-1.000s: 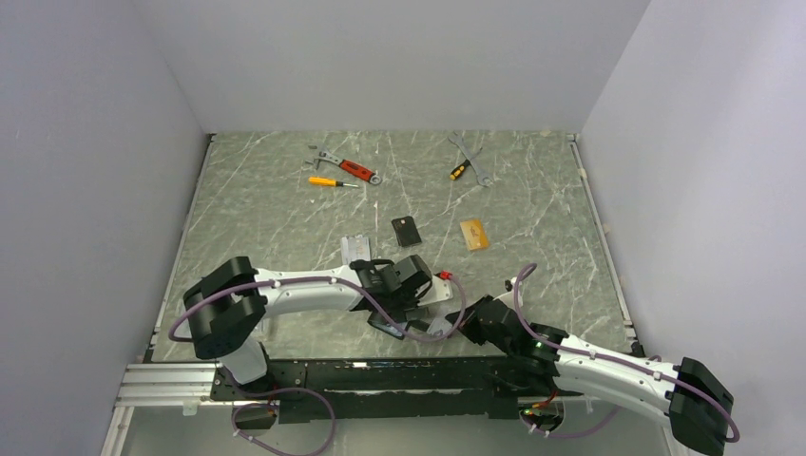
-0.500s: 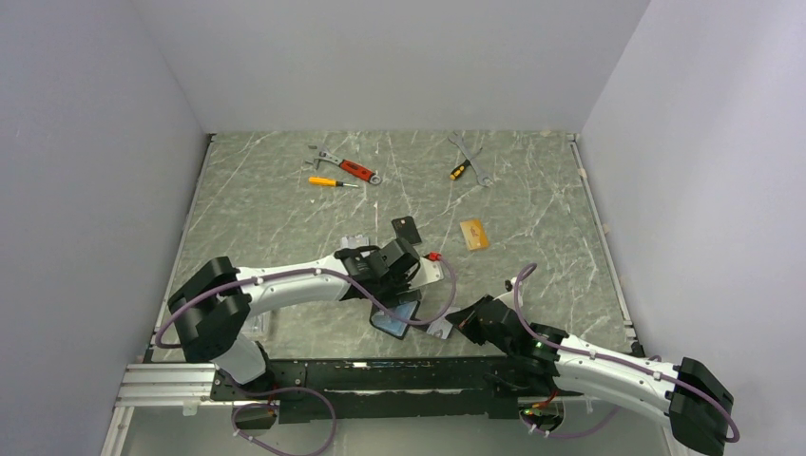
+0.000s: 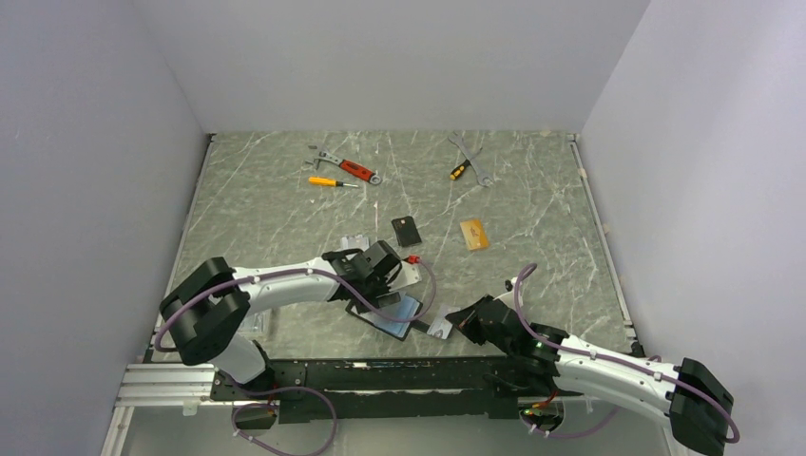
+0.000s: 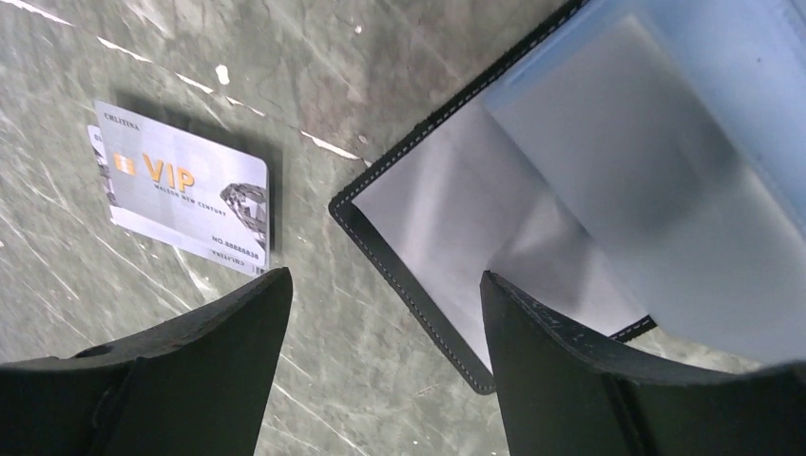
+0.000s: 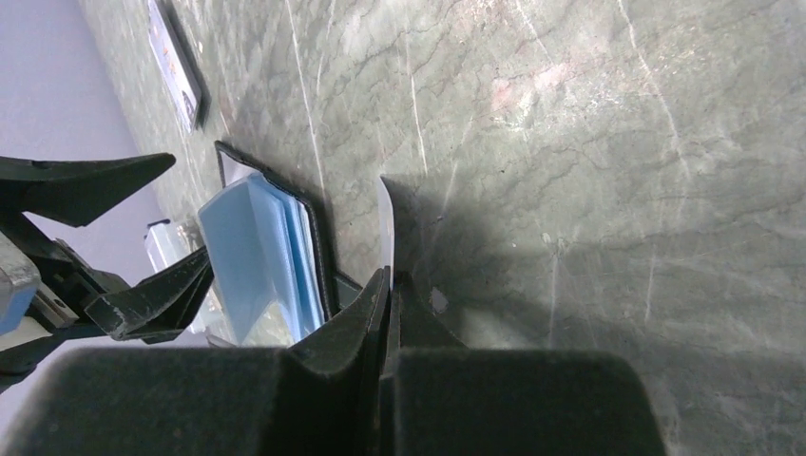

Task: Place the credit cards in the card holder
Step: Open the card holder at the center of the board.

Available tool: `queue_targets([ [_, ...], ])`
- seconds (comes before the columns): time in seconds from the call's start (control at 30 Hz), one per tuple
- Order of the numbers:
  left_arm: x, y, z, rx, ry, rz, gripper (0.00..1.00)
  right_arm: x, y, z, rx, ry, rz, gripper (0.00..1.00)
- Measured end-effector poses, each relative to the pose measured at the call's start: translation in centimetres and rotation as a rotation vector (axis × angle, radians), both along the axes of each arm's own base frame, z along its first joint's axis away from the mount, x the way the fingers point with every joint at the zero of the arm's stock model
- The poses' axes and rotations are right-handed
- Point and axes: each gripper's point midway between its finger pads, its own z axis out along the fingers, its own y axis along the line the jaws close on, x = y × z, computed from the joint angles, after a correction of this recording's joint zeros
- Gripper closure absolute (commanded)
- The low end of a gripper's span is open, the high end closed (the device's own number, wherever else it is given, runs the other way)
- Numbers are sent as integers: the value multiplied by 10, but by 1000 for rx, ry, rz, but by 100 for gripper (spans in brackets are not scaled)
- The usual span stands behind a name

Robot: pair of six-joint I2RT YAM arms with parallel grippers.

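Marble table (image 3: 266, 204), open card holder (image 3: 392, 313) lying diagonal

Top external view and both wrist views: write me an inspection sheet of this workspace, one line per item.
Surface: green marbled tabletop, pale veins.
Job's things: black folding card holder lying open, clear sleeves showing; silver VIP card beside it; thin black card and gold-orange card farther back.
Clutter: red-handled wrench, orange-handled screwdriver, second wrench-and-screwdriver pair, far side.
Pincers: left pincer open over the holder's corner; right pincer shut on a thin pale card.
Cables: purple cables loop along both arms.
Surroundings: plain pale walls on three sides.
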Motion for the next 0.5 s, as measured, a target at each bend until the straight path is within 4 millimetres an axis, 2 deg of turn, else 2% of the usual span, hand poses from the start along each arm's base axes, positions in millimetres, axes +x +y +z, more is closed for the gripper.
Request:
queue_targets([
  [0.5, -7, 8, -7, -69, -28, -56, 28, 0, 0, 3, 7, -6, 0, 100],
])
